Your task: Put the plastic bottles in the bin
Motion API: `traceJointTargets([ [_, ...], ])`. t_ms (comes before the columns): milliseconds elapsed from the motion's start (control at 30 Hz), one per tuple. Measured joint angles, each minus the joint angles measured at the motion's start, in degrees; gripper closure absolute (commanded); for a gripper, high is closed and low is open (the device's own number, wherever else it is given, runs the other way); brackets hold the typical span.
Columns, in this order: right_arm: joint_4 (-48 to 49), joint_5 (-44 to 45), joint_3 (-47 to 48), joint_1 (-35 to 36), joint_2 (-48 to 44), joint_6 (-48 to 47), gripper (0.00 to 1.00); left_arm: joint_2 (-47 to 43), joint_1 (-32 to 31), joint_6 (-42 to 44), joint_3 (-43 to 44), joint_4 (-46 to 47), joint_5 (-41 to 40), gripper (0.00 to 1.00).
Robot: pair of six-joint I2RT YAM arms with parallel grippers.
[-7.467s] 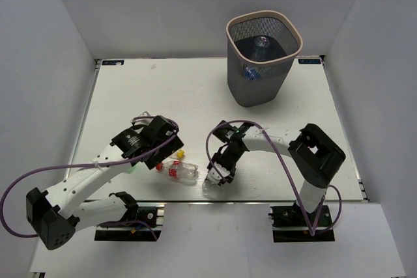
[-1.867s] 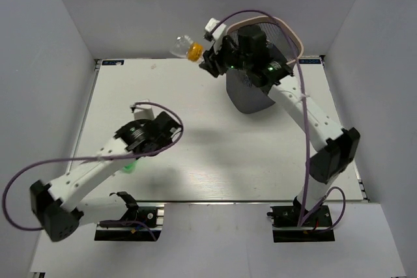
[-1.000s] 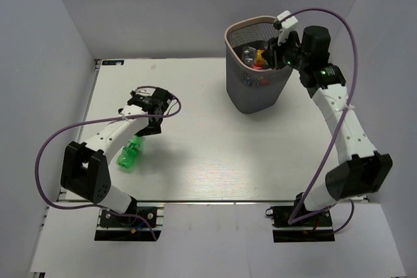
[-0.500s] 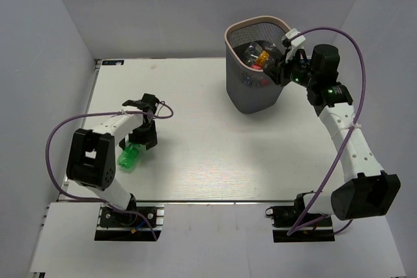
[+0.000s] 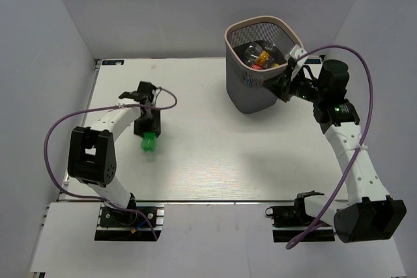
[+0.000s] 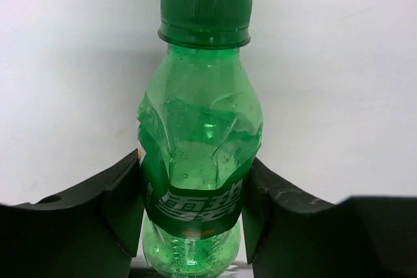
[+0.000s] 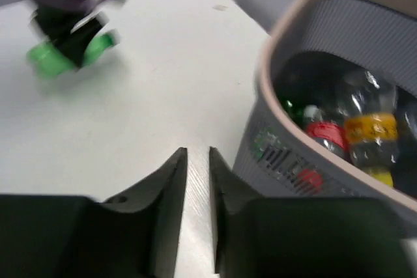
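Robot lab bench — white table (image 5: 215, 154) boxed by plain grey walls (image 5: 39, 63)

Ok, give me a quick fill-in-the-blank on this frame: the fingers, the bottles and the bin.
1. The left fingers are shut on a bottle with a ____ cap.
2. The right fingers are shut and hold ____.
3. The yellow-labelled bottle lies inside the ____.
Missing words: green; nothing; bin.
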Motion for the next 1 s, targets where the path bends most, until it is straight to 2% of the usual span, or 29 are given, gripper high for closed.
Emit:
traceJointTargets([
  [33,-0.28,-3.23,-0.96,-0.07,-0.9,-1.6,0.29,-0.57,-0.22,0.28,2.64,1.05,3.19,0.88],
  [67,-1.09,-6.27,-1.75,-0.15,-1.66,-4.24,0.23,-1.16,-0.52,0.39,5.4,2.21,6.36,0.88],
  [100,-2.93,-8.98,-2.03,-0.15,-2.1,-7.82,0.23,-1.64,-0.81,0.39,8.66,3.72,10.38,0.88],
  [167,-9.03,-14.64,-2.14,-0.04,-2.47,-17.62,0.55,-2.32,-1.51,0.07,14.58,8.63,18.45,0.89],
  [233,-16.11,-18.4,-2.14,0.35,-1.92,-26.4,0.98,-2.34,-2.56,-1.29,20.0,14.38,25.75,0.89],
  [333,-28.72,-20.46,-2.19,0.94,1.77,-37.55,1.0,-1.31,-4.7,-5.01,26.64,25.0,35.5,0.89],
  [433,-36.33,-18.27,-5.05,2.14,7.56,-44.24,1.0,2.67,-7.08,-10.93,33.97,37.86,43.06,0.89],
  [633,-37.99,-8.55,-14.62,5.22,10.88,-43.23,1.0,19.08,-11.5,-23.34,52.46,57.53,48.98,0.89],
  [733,-36.44,-6.14,-15.58,6.49,10.88,-41.22,1.0,27.43,-13.4,-27.47,60.11,62.64,47.39,0.83],
  [767,-35.78,-5.6,-15.65,6.84,10.93,-40.52,0.99,29.88,-14.01,-28.41,61.99,63.52,46.23,0.62],
  [800,-35.58,-5.38,-15.65,6.91,10.97,-40.19,0.94,31.56,-14.53,-29.14,63.25,63.89,45.27,0.47],
  [833,-35.19,-5.14,-15.65,7.17,11.1,-39.5,0.84,33.18,-15.15,-29.64,64.19,64.08,43.78,0.36],
  [867,-34.91,-4.92,-15.65,7.34,11.28,-38.93,0.73,34.42,-15.65,-29.88,64.87,64.15,42.25,0.15],
  [900,-34.58,-4.66,-15.65,7.5,11.47,-38.21,0.5,35.39,-16.17,-29.68,65.26,64.02,40.81,0.05],
  [933,-34.36,-4.42,-15.69,7.58,11.67,-37.4,0.38,35.91,-16.57,-30.01,65.48,63.69,39.43,0.0],
  [967,-33.88,-4.0,-15.87,7.63,11.76,-36.92,0.32,36.22,-16.83,-30.05,65.51,63.08,38.21,0.0],
  [1000,-33.22,-3.58,-16.13,7.69,11.78,-36.48,0.2,36.39,-17.11,-30.12,65.51,62.97,37.31,0.0],
])
